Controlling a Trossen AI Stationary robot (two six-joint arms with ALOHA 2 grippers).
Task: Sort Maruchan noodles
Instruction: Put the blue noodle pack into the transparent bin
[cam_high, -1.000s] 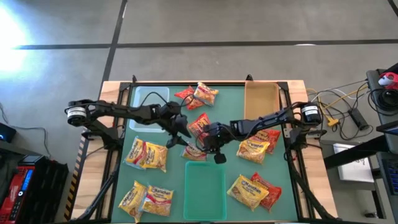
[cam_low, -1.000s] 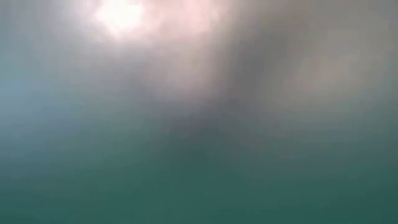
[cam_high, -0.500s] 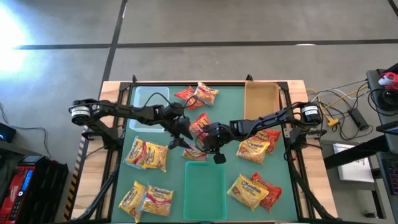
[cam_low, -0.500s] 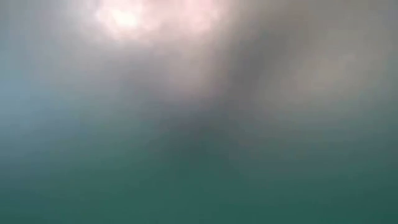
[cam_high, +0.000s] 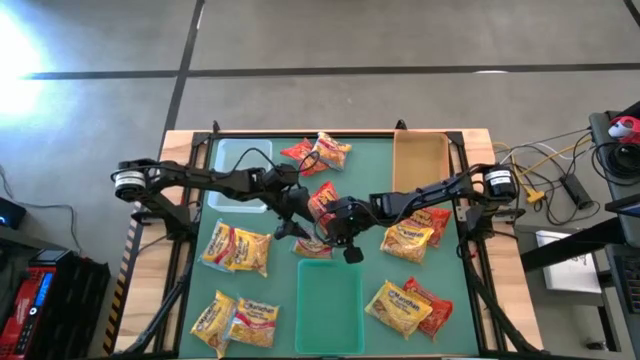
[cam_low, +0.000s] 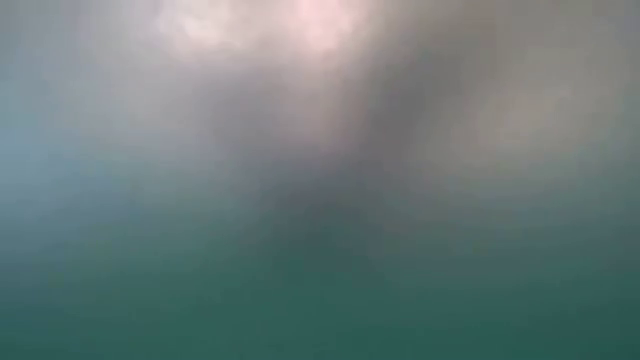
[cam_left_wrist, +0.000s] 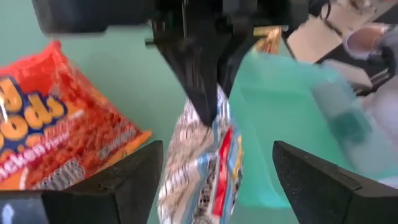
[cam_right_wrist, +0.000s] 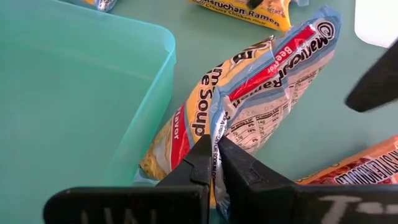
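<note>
Right now a blue-edged packet (cam_right_wrist: 267, 93) stands on edge against the green tray (cam_right_wrist: 74, 93), its seam pinched in the right gripper (cam_right_wrist: 214, 165), whose jaws are clamped on it just beyond that tray's far rim. The left gripper (cam_left_wrist: 214, 180) sits beside it, jaws spread wide either side of the packet. An orange packet (cam_left_wrist: 56, 137) lies near the tray on the tabletop (cam_high: 380, 275).

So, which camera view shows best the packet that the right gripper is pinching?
The right wrist view: the right gripper is shut on the packet's edge, beside the green tray, label readable. The left wrist view shows its crinkled back under that gripper. The high view shows only part of it; the low view shows nothing.
</note>
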